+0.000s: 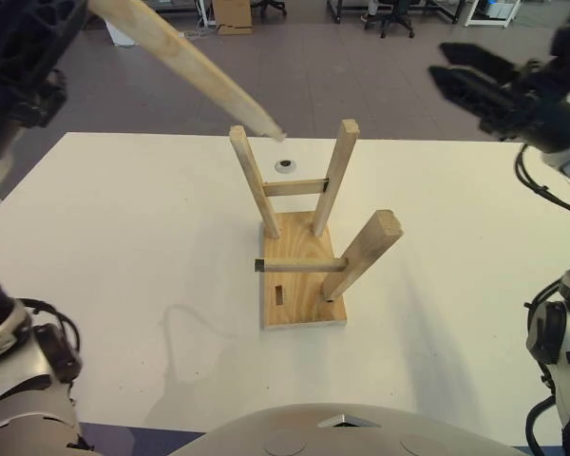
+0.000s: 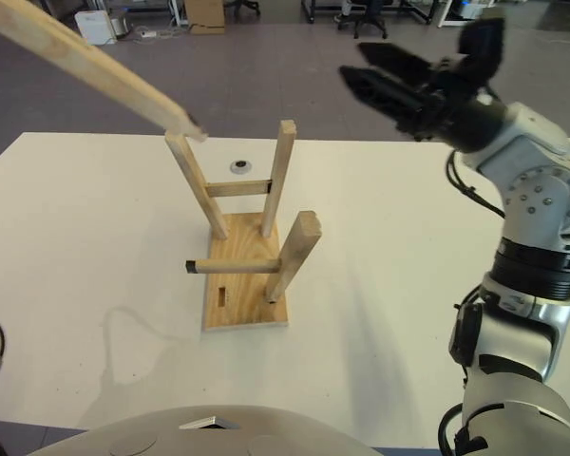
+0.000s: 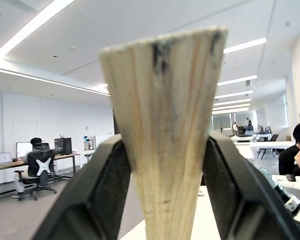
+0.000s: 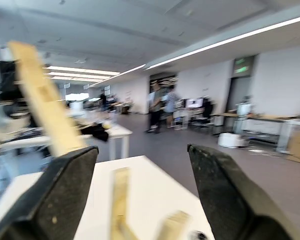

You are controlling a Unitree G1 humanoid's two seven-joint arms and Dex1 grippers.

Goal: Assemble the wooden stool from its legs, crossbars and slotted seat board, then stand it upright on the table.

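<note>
Left wrist view showed left gripper (image 3: 162,155) clenched on the loose leg (image 1: 185,65) — likely stiff, light wood, best held mid-shaft — right gripper (image 2: 375,74) spread, empty.

"Where's my left arm?"

"Raised high on your left side. Your left gripper (image 3: 165,141) is clamped on a wooden leg (image 1: 190,62), one finger pressed to each side of it."

"And my right?"

"Lifted on your right, elbow bent and forearm rising to the wrist. Your right gripper (image 2: 353,60) sits up in the air, its two fingers spread wide apart and pointing toward your left."
</note>
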